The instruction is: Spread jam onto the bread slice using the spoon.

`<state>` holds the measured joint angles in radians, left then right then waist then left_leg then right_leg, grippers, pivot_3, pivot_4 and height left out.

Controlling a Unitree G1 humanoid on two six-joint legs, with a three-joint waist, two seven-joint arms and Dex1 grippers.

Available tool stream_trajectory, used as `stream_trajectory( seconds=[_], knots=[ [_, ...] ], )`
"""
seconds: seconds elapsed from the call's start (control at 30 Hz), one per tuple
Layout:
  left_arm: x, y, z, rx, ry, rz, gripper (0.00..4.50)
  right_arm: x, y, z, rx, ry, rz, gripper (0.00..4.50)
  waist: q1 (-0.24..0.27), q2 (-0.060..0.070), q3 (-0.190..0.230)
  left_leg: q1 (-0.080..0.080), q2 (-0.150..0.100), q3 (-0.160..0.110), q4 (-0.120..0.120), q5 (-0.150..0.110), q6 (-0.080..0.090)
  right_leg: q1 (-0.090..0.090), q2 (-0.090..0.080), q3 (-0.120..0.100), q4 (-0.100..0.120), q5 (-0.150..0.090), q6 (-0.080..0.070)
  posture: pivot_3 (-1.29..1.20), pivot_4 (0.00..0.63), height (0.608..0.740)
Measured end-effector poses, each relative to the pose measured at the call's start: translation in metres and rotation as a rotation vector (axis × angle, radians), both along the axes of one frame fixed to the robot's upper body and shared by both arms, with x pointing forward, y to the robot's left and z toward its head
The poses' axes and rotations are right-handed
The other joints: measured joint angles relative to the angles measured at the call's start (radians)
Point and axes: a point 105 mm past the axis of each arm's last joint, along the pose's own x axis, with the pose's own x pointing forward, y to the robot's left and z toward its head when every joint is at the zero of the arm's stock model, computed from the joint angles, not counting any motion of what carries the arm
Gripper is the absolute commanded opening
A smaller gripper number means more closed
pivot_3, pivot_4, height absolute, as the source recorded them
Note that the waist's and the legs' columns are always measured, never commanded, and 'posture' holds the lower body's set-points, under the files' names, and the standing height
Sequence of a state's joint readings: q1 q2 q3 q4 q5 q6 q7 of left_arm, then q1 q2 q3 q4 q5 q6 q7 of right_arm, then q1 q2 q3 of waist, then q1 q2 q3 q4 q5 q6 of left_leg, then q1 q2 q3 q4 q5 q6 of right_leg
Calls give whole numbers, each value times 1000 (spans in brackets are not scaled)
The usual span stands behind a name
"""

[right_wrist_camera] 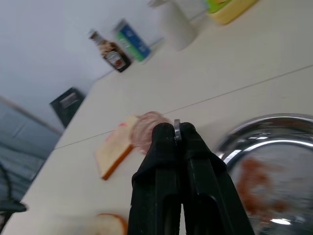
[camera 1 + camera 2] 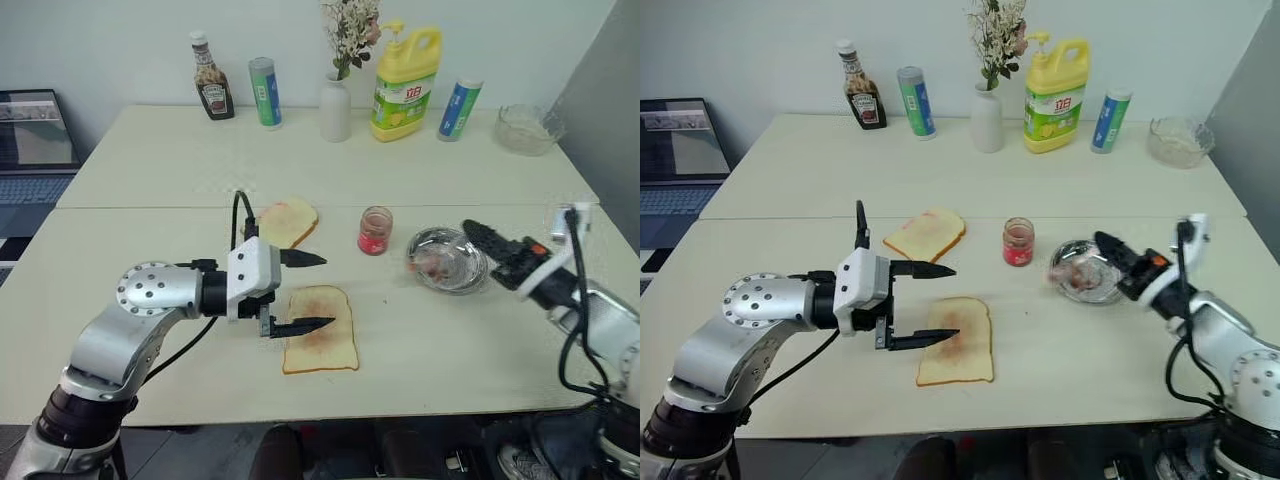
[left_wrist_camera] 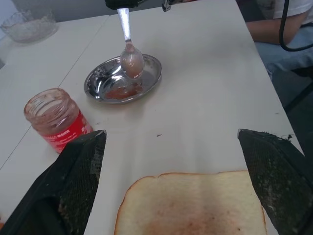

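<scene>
- Jam [image 2: 375,238] fills the lower part of a small clear glass jar, lidless, with pink smears up its inner wall; the jar stands on the pale table [image 2: 150,170] between the two slices and the dish.
- Just to the jar's right sits a shallow round metal dish [image 2: 452,262], shiny, with reddish jam residue on its floor.
- The right gripper [image 1: 177,133] has its two black fingers pressed together on the thin handle of the spoon [image 3: 131,58]; the spoon's small silver bowl, coated in pink jam, hangs over the dish.
- The bread slice [image 2: 321,330] lies flat near the table's front edge: pale, soft-looking crumb, tan crust, one domed end, and a pinkish-brown smear down its middle.
- The left gripper [image 2: 312,291] has its black, rough-textured fingers spread wide apart with nothing between them; it points sideways toward the dish, its lower finger over the slice's left part.
- A second slice [image 2: 287,221] with a faint red streak lies further back, left of the jar.
- Along the far edge stand a white-capped ketchup bottle [image 2: 211,82], a green-and-white tube [image 2: 265,92], a white vase [image 2: 335,108] with dried flowers, a yellow detergent jug [image 2: 406,85] with a pump, and a blue-and-white tube [image 2: 459,109].
- A clear glass bowl [image 2: 527,129] sits at the far right corner; what it holds I cannot tell.
</scene>
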<state>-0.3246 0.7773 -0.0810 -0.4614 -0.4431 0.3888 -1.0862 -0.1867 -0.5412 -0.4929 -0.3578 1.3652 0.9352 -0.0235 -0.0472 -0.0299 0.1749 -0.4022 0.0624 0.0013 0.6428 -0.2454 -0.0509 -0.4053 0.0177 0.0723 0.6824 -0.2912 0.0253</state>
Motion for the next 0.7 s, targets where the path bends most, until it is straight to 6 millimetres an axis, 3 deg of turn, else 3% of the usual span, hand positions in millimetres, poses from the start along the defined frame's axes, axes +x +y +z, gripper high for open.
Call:
stream_trajectory(
  seconds=[0.1, 0.2, 0.5, 0.7],
  knots=[
    [1, -14, 0, -16, -17, -53, 4500, 11, -36, -12, 15, 32, -159, 38, 0, 0, 0, 0, 0, 1, 1, 0, 0, 1, 0, 1, 0, 0, 1, 0, 150, 740],
    [6, -20, -2, -36, -4, -57, 4500, 19, -49, -23, 41, 55, -230, 38, -5, 0, 0, 1, 0, 1, 1, 0, 0, 1, 0, 1, 0, 0, 1, 0, 150, 740],
    [16, -40, 1, -93, -10, -56, 4500, 49, -49, -42, 114, 92, -270, 38, -2, 1, 0, 0, 0, 1, 1, 0, 0, 1, 0, 1, 0, 1, 0, 0, 150, 740],
    [18, -45, 6, -100, -16, -51, 4500, 55, -53, -49, 96, 104, -275, 38, 1, 1, 0, 0, 0, 1, 1, 0, 0, 1, 0, 1, 0, 1, 0, 0, 150, 740]
  ],
)
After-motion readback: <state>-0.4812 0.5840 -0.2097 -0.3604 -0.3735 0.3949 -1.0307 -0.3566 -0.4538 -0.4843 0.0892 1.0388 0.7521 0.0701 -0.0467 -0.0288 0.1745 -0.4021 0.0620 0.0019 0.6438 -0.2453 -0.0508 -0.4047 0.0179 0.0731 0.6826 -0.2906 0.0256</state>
